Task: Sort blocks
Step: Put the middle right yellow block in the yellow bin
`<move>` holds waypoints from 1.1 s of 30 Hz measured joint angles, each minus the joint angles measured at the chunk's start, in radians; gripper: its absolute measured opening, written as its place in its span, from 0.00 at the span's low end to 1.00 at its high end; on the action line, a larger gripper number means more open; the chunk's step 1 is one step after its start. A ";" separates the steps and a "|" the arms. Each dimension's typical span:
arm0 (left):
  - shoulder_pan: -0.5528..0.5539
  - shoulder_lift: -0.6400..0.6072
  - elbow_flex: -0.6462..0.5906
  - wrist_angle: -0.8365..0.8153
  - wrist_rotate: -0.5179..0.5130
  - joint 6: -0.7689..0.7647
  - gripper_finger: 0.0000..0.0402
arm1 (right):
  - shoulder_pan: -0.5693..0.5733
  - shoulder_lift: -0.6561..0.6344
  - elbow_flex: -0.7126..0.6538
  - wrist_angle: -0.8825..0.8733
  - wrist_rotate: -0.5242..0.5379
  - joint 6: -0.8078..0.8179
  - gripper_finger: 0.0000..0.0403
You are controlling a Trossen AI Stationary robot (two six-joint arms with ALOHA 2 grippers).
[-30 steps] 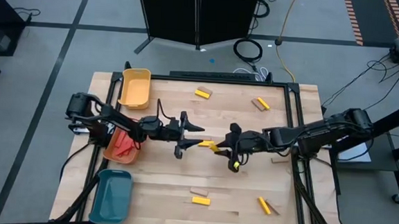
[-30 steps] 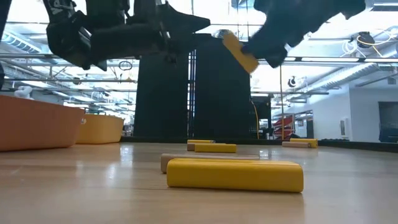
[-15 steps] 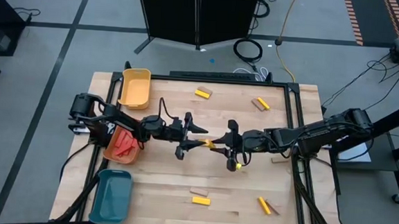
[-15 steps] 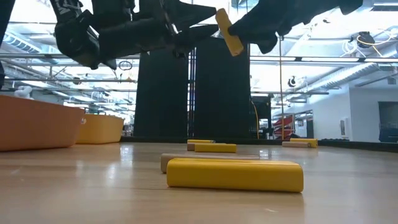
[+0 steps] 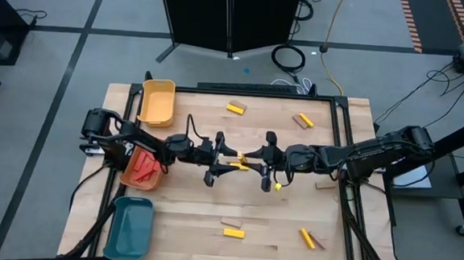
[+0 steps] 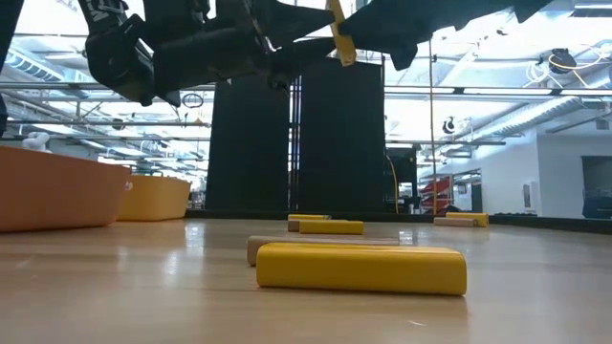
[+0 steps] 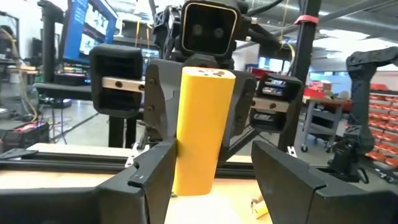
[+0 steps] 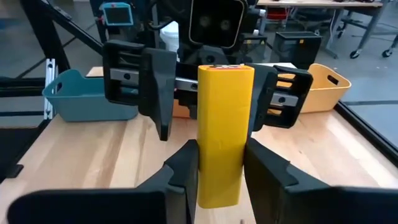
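1. Right gripper point(image 5: 249, 158) is mid-counter, raised off the surface, fingers clamped on a yellow block point(image 8: 222, 137); the right wrist view shows both pads pressed to its long sides.
2. Left gripper point(image 5: 232, 159) faces it head-on, fingers spread apart either side of that same block. Left wrist view: the block sits between the open fingers, closer to one of them; can't tell if it touches.
3. Low view: the block point(image 6: 337, 36) is tilted, well above the counter point(image 5: 290, 230), between the two gripper noses.
4. Loose blocks on the counter: a yellow-and-tan pair point(image 5: 236, 108) near the far edge, a tan-and-yellow pair point(image 5: 302, 120) to its right, a yellow one point(image 5: 234, 233) with a tan one point(image 5: 231, 223) just beside it near the front, another yellow-and-tan pair point(image 5: 312, 240) front right.
5. Trays along the left side: yellow tray point(image 5: 158, 103) at the back, orange tray point(image 5: 141, 170) with red blocks point(image 5: 139, 165) in the middle, teal tray point(image 5: 129, 228) at the front.
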 joint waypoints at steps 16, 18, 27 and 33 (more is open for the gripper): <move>-0.014 -0.002 0.006 -0.003 -0.182 0.027 0.52 | -0.001 0.061 -0.002 -0.006 0.065 0.026 0.21; -0.014 -0.002 0.006 0.001 -0.182 0.030 0.52 | -0.001 0.062 -0.002 -0.008 0.066 0.026 0.21; -0.014 -0.002 0.004 -0.005 -0.182 0.030 0.52 | 0.000 0.061 -0.002 0.012 0.071 0.023 0.21; -0.014 -0.002 0.004 -0.006 -0.184 0.030 0.45 | 0.000 0.061 -0.002 0.012 0.071 0.023 0.21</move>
